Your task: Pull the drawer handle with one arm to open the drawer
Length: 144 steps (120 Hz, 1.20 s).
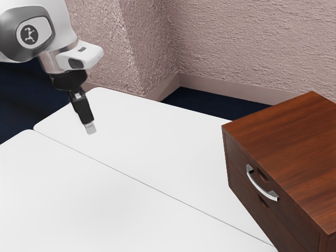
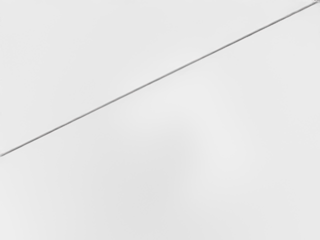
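Dark reddish wood marks the cabinet [image 1: 294, 157], which stands at the exterior view's right edge on the white table [image 1: 157, 147], one corner turned toward the middle of the tabletop. Its upper drawer [image 1: 240, 159] lies flush with the cabinet face, shut, and a curved silver handle [image 1: 261, 182] stands out from that front; a second drawer front lies below it. The arm [image 1: 31, 34] comes in at the exterior view's upper left, and the gripper [image 1: 91, 127] hangs tilted above the table near its far corner, well apart from the handle and touching nothing. From this side I cannot tell whether the gripper is spread or closed. Between the gripper and the cabinet lies only bare white tabletop, crossed by a thin seam [image 1: 131, 176] where two table panels meet; it runs diagonally from below the gripper toward the cabinet's base. Behind the table a rough pinkish wall [image 1: 236, 37] turns a corner, with a pale baseboard [image 1: 231, 86] along its foot and dark blue floor [image 1: 210, 100] beneath. In the wrist view the hand looks down on plain white table surface [image 2: 200, 165], with the same grey seam [image 2: 160, 81] cutting across it as one straight slanted line.
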Each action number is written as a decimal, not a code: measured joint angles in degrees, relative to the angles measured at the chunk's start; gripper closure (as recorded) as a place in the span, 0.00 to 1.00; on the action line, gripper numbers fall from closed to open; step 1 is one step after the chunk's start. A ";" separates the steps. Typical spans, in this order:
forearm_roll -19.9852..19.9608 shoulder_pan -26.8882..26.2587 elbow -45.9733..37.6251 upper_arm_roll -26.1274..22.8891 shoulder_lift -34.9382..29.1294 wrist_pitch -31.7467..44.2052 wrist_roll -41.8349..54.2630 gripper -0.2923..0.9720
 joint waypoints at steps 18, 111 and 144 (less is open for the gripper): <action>-0.01 0.04 0.00 0.04 0.11 1.54 3.79 0.23; -1.09 -19.71 -25.66 -0.22 -17.27 17.21 49.65 0.23; -1.49 -25.87 -29.90 -0.22 -18.14 34.21 68.73 0.23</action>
